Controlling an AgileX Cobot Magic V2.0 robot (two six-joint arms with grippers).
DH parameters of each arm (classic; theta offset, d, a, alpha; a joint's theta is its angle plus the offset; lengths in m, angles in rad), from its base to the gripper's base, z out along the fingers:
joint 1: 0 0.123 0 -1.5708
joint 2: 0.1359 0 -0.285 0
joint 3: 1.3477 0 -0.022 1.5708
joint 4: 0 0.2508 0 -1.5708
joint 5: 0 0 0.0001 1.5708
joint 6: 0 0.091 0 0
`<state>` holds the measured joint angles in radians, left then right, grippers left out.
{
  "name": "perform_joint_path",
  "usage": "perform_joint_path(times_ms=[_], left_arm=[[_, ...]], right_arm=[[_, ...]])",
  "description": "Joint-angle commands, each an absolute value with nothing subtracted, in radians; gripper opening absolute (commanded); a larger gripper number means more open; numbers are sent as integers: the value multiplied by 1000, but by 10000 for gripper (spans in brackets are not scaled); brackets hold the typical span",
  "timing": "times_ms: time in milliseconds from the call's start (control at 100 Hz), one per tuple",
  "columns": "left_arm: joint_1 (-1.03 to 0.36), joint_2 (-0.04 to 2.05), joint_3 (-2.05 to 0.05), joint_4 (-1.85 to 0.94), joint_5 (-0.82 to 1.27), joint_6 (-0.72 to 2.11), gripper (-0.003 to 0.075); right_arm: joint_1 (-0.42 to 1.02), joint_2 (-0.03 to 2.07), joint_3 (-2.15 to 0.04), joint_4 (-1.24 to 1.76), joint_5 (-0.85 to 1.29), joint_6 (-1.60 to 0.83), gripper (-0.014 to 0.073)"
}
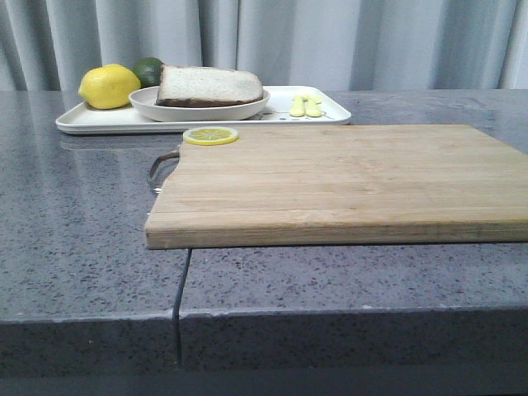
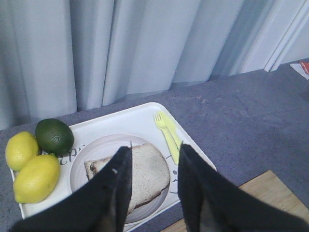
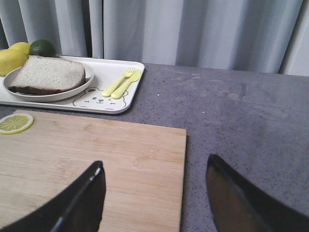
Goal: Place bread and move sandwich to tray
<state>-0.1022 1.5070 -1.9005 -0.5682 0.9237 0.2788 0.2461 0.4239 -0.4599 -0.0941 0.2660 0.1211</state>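
Observation:
The sandwich (image 1: 209, 85) shows as a thick pale slice with a dark brown crust on the round white plate (image 1: 165, 110), which stands on the white tray (image 1: 330, 115) at the back left. No egg shows. No loose bread slice is in view. In the left wrist view my left gripper (image 2: 155, 147) is open and empty, above the sandwich (image 2: 149, 171) on its plate (image 2: 82, 164) and tray (image 2: 125, 116). In the right wrist view my right gripper (image 3: 155, 162) is open and empty over the cutting board's right edge, far from the sandwich (image 3: 48, 75). Neither gripper shows in the front view.
A wooden cutting board (image 1: 330, 177) fills the middle of the grey table, with a lemon slice (image 1: 210, 135) on its far left corner. On the tray are two lemons (image 1: 109, 86), a lime (image 1: 150, 70) and a yellow fork and spoon (image 1: 305, 106). A grey curtain hangs behind.

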Motion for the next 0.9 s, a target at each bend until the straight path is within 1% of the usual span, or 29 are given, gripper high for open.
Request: perform_joint_path(times_ms=[0, 230, 300, 410, 550, 710, 890], left_arm=[[-155, 1371, -1779, -575, 735, 319, 211], [-254, 1064, -1284, -575, 374, 438, 211], [-261, 977, -1153, -575, 298, 438, 211], [-261, 856, -970, -572, 235, 438, 211], [-261, 702, -781, -555, 168, 438, 211], [-261, 564, -623, -555, 89, 438, 205], [-261, 521, -494, -532, 0, 438, 141]], right_arm=[[240, 428, -487, -107, 200, 120, 461], [240, 428, -487, -107, 198, 120, 461], [240, 428, -487, -107, 197, 120, 461], [240, 428, -487, -107, 196, 120, 461], [240, 428, -487, -107, 196, 120, 461], [240, 428, -487, -107, 196, 120, 461], [240, 428, -487, -107, 196, 120, 461]])
